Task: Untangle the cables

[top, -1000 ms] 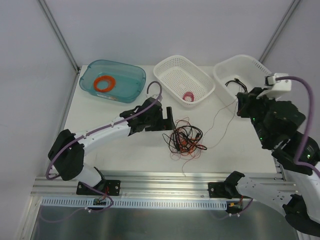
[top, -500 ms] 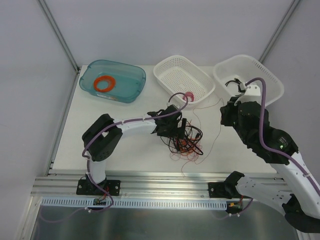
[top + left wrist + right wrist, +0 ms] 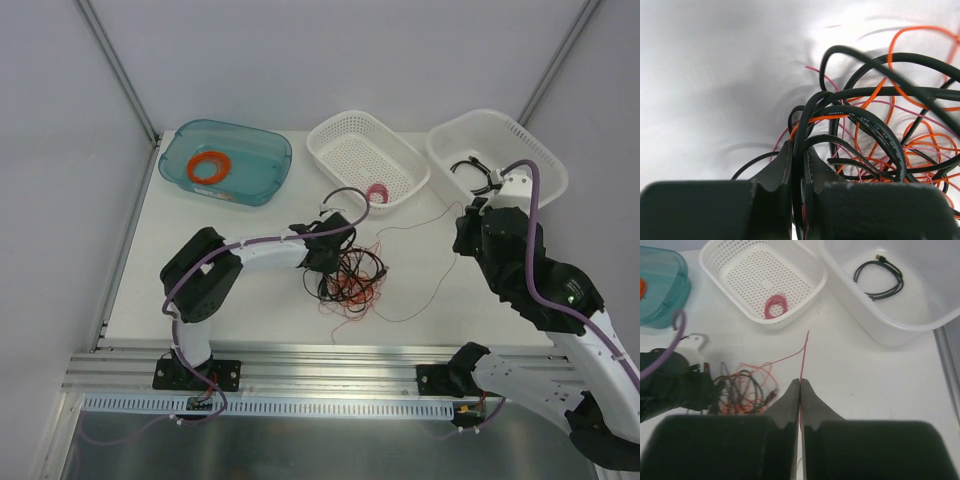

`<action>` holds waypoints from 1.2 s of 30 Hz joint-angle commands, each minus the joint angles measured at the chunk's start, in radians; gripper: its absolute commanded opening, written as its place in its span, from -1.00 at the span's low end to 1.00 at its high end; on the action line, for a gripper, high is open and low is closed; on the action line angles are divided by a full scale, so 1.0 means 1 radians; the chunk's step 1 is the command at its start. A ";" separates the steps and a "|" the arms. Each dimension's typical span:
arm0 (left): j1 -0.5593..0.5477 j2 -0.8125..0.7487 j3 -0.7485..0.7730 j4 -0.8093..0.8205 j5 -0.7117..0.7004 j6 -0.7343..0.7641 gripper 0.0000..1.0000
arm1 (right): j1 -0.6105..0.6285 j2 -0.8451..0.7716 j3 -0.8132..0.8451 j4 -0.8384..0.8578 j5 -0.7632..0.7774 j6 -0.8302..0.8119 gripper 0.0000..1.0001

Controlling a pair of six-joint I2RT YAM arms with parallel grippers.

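1. The cables (image 3: pixel 350 278) are found tangled beside the perforated basket (image 3: pixel 350 155).
2. The left tool (image 3: pixel 799 150) is clamped on a black cable (image 3: pixel 798 125).
3. The right tool (image 3: pixel 800 382) is clamped on a red strand (image 3: pixel 803 352).

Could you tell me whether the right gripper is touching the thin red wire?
Touching. The right wrist view shows the right gripper shut on the thin red wire, which emerges from between its closed fingertips.

Left end effector (image 3: pixel 798 150) closed; right (image 3: pixel 800 383) likewise.
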 commanded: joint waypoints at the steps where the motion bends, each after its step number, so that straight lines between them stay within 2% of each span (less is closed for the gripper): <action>1: 0.096 -0.081 -0.094 -0.111 -0.114 0.021 -1.00 | -0.028 -0.016 0.052 -0.039 0.126 -0.050 -0.98; 4: 0.167 -0.164 -0.191 -0.123 -0.135 0.021 -1.00 | -0.062 -0.025 0.063 -0.075 0.185 -0.064 -0.99; 5: 0.220 -0.205 -0.235 -0.128 -0.138 0.025 -1.00 | -0.074 -0.030 0.066 -0.082 0.194 -0.079 -0.99; 11: 0.375 -0.322 -0.360 -0.146 -0.178 0.047 -1.00 | -0.172 -0.050 0.083 -0.085 0.234 -0.149 -0.99; 15: 0.507 -0.362 -0.409 -0.160 -0.120 0.004 -1.00 | -0.230 -0.048 0.108 -0.087 0.233 -0.175 -0.99; 21: 0.553 -0.402 -0.421 -0.162 -0.112 -0.014 -1.00 | -0.270 -0.060 0.183 -0.078 0.304 -0.218 -0.99; 27: 0.580 -0.419 -0.420 -0.163 -0.103 -0.014 -1.00 | -0.273 -0.056 0.272 -0.047 0.291 -0.269 -0.99; 30: 0.580 -0.419 -0.420 -0.165 -0.102 -0.014 -1.00 | -0.272 -0.042 0.270 -0.039 0.236 -0.251 -0.99; 33: 0.580 -0.412 -0.415 -0.163 -0.077 -0.007 -1.00 | -0.272 -0.027 0.234 -0.056 0.095 -0.193 -0.99; 36: 0.580 -0.408 -0.415 -0.165 -0.066 -0.002 -1.00 | -0.272 -0.007 0.171 -0.055 0.018 -0.133 -0.99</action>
